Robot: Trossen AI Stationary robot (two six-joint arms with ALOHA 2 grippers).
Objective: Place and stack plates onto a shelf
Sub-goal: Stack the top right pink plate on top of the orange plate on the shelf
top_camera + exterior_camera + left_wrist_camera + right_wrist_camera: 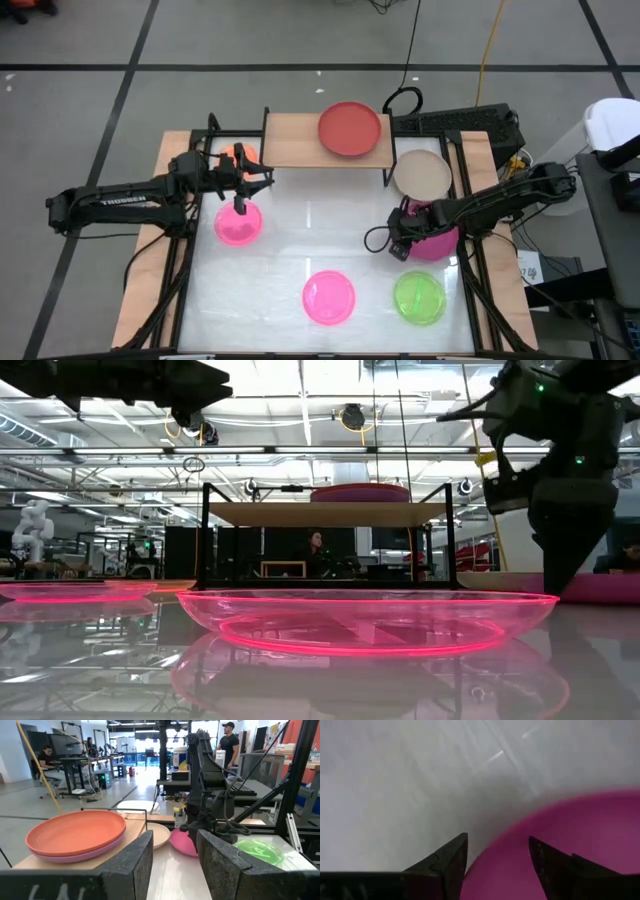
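Your right gripper (400, 243) sits low over the right half of the table (300, 225), at the left rim of the magenta plate (436, 243); in the right wrist view its 2 fingers (447, 860) stand spread with that plate's edge showing in the gap between them, and you cannot tell from any view whether they touch it. Your left gripper (262, 180) hangs just off the left end of the shelf (295, 140), above the table, its fingers (131, 865) apart with nothing between them. On the shelf's wood top you have the orange plate (75, 832) stacked on the purple plate (95, 854), toward the right end; from above only the upper one shows. The beige plate (422, 173) lies on the table just right of the shelf and just behind the magenta one. One translucent pink plate (238, 223) lies beneath your left arm, near the left gripper; a second pink plate (329, 297) lies toward the front middle, and the green plate (419, 297) sits just to its right. A person (229, 742) stands in the room beyond the table.
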